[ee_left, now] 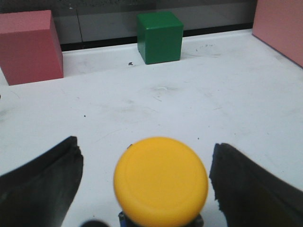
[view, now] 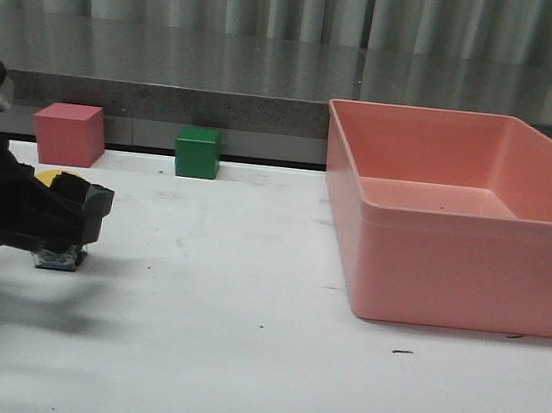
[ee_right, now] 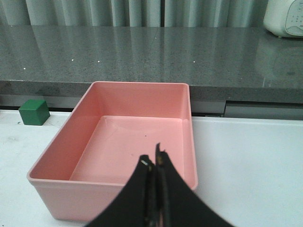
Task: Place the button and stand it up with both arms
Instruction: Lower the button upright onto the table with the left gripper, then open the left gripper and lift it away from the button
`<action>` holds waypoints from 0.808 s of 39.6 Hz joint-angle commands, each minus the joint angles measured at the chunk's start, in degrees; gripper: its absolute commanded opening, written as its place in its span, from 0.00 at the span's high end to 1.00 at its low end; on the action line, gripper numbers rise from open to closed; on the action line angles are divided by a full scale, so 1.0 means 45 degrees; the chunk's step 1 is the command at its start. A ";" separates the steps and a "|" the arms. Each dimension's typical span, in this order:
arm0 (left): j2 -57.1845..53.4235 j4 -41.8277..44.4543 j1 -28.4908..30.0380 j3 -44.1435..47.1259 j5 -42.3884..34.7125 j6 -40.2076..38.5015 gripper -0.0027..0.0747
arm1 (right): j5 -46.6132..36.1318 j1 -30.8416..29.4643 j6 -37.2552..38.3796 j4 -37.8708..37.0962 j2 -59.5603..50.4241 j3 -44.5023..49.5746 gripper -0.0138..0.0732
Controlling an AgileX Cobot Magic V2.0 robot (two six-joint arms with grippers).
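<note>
One button (ee_left: 161,182) in play, sitting between the fingers (ee_left: 45,182) of the left hand (ee_left: 149,189). In the left wrist view the yellow cap faces up toward the camera and there is a clear gap of white desk (ee_left: 189,104) on each side between cap and finger, so the hand is spread wide and grips nothing. A sliver of bluish base shows under the cap.

Front view: the left hand (view: 58,215) is low at the left edge of the desk (view: 239,343), reaching in from the left with its fingers pointing roughly rightward and level. The button (view: 60,245) is mostly hidden behind it; only a bit of yellow cap above the hand and the bluish base on the desk below it show. Base is down, cap up, so it reads as upright, though the body itself is covered.

Pink-red cube (view: 68,134) and green cube (view: 197,152) stand at the back edge of the desk, well apart from the button, pink-red one further left. Pink bin (view: 451,258) is on the right side of the desk, nothing visible inside.

Right hand (ee_right: 155,163): seen only in its own wrist view, fingers pressed together with no visible gap and nothing between them, raised above the near wall of the pink bin (ee_right: 75,142). Green cube (ee_right: 34,112) is off to the side beyond the bin.
</note>
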 commanded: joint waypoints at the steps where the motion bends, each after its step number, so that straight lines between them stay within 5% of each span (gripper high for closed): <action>1: -0.1213 -0.0024 -0.0053 -0.0141 -0.2606 0.0002 0.25 | -0.1014 -0.0069 -0.0125 -0.0105 0.0095 -0.0315 0.92; 13: -0.5699 -0.0076 -0.0053 -0.1144 0.3716 0.0002 0.25 | -0.1014 -0.0069 -0.0125 -0.0105 0.0095 -0.0315 0.92; 20: -0.8487 -0.0076 -0.0053 -0.1408 0.5398 0.0002 0.30 | -0.1014 -0.0069 -0.0125 -0.0105 0.0095 -0.0315 0.92; 32: -1.2924 -0.0076 -0.0053 -0.1408 1.0604 0.0002 0.78 | -0.1014 -0.0069 -0.0125 -0.0105 0.0095 -0.0315 0.92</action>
